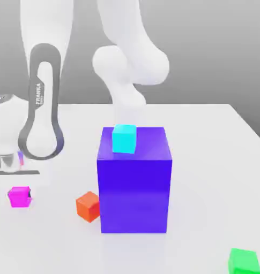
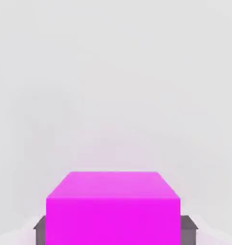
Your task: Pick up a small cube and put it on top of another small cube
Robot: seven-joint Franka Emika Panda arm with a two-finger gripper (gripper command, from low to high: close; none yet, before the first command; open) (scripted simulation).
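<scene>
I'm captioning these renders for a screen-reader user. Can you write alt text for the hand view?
A small, plain, bright magenta-pink cube sits close to the camera on a pale white table surface, with a dark grey fingertip of the tool pressed against each of its two sides. The tool is shut on the cube.

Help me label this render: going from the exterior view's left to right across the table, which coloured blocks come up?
Magenta cube → orange-red cube → big blue-purple block → green cube. The cyan cube sits on the big block, so it is left out.

Simulated tabletop, white table (image 1: 207,160), plain grey backdrop
</scene>
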